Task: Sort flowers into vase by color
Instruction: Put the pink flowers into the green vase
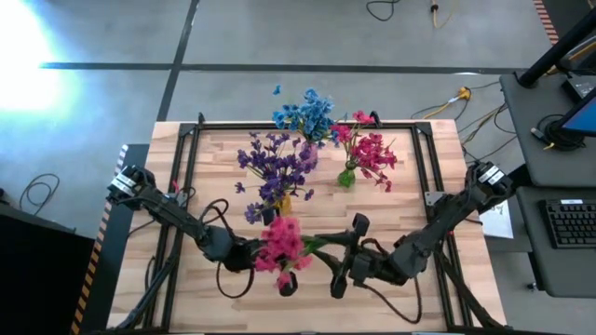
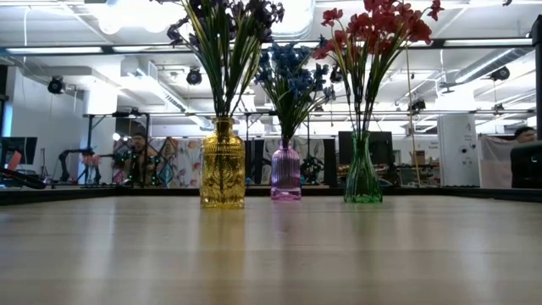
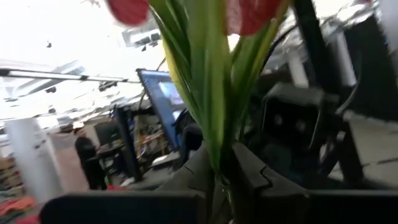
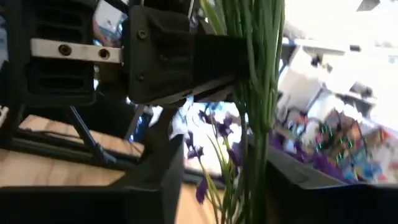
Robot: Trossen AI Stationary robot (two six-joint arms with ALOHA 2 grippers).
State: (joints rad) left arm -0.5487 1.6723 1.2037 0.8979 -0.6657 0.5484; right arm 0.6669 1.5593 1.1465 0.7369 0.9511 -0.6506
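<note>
red-pink flowers (image 1: 282,244) hide left claw (image 1: 265,253) tips.

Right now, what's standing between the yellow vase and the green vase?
In the low view the purple vase, holding blue flowers, stands between the yellow vase and the green vase, seemingly farther back; the high view puts the blue flowers at the table's far edge.

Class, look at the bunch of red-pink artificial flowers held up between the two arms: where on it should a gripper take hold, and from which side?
Grip the bunch of red-pink artificial flowers on its bundled green stems, below the blooms, from the side, across the stems. They are thin, straight and gathered; the blooms are loose clusters. The left gripper holds there.
</note>
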